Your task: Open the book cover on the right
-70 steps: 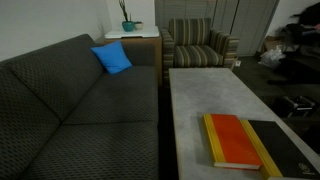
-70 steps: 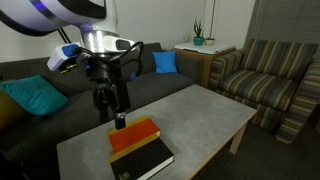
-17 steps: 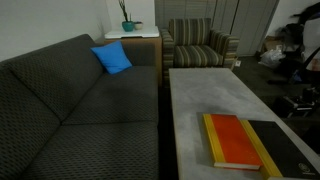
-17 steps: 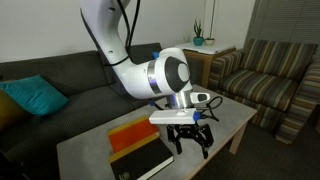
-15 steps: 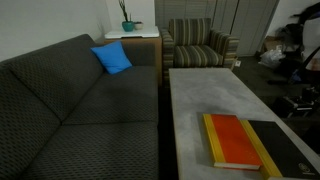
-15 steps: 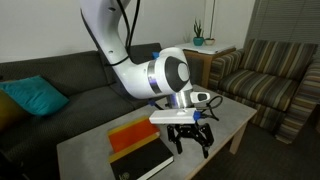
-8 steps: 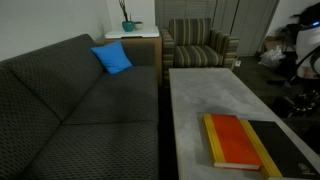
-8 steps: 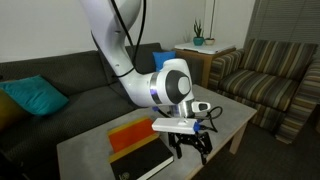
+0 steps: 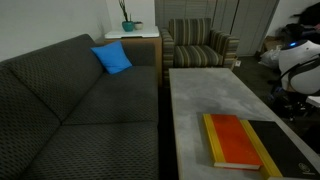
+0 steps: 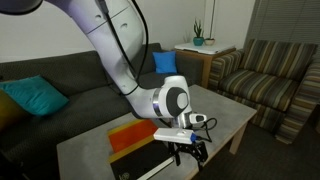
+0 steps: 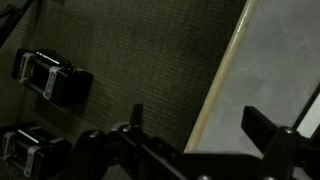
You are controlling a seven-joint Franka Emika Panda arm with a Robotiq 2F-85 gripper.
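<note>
The black book cover [image 10: 140,166] lies flat and closed on the grey coffee table [image 10: 215,112], beside the orange-red book [image 10: 130,135]. Both also show in an exterior view, the black cover [image 9: 290,148] to the right of the orange-red book [image 9: 235,140]. My gripper [image 10: 188,152] is low at the table's near edge, just beside the black cover's free edge. In the wrist view the gripper [image 11: 200,130] is open and empty, its jaws straddling the table's pale edge [image 11: 225,75] over the carpet. I cannot tell whether it touches the cover.
A dark sofa [image 9: 70,100] with a blue cushion [image 9: 112,58] runs along one side of the table. A striped armchair [image 9: 200,45] stands at the far end. Two black boxes [image 11: 45,75] lie on the carpet below the table edge.
The arm has swung down and toward the near table edge, bringing the gripper lower and closer to the black cover. The books have not moved.
</note>
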